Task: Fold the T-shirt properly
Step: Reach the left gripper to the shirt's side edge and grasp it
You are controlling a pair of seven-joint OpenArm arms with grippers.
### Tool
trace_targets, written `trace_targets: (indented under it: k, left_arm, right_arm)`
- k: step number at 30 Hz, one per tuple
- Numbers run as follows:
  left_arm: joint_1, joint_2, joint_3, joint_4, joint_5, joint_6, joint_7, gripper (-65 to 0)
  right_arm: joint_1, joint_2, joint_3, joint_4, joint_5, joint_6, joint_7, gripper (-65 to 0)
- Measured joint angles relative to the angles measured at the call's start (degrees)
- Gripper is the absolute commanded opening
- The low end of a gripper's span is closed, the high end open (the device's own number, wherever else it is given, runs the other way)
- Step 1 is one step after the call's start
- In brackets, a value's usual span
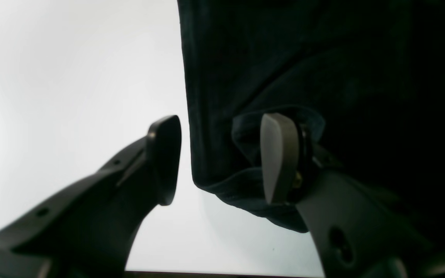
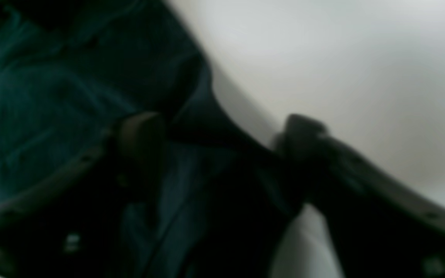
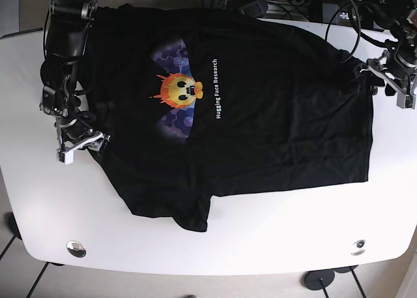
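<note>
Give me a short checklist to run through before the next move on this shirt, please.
1. Left gripper open around the shirt hem: ok, one finger hovers over cloth, the other off it.
2. Right gripper straddling cloth: ok, but blurred.
3. Either grasp closed: not ok, both open.
4. Shirt flat, print up: mostly ok, with wrinkles.
5. Shirt wholly on table: cannot tell at the far edge.
</note>
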Motion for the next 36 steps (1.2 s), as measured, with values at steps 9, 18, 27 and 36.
trace_targets:
  k: [9,18,27,36]
  left_arm:
    - [-0.04,0.00,0.00,0.00,-0.02,0.00,0.00,-33.8]
    - [0.28,-1.05,-0.02,0.00,-0.02,0.00,0.00,-33.8]
    - [0.11,-1.92,-0.13,0.00,-0.02,0.00,0.02,-33.8]
    - [-6.69,-1.99,-0.07,0.00,3.72,0.00,0.07,-31.2]
  right_arm:
    - [-8.55,-1.27,-0.09,11.74,-0.02,-0.46,-3.43,-37.1]
    - [3.02,-1.05,-0.52,1.40,-0.50,-0.09,-3.19,0.0]
    - [11.85,-0.07,-0.48,-11.82,-0.44,5.60,-4.81,0.0]
    - [6.99,-2.14,-0.26,-5.84,-0.96,5.55,-6.88,-61.8]
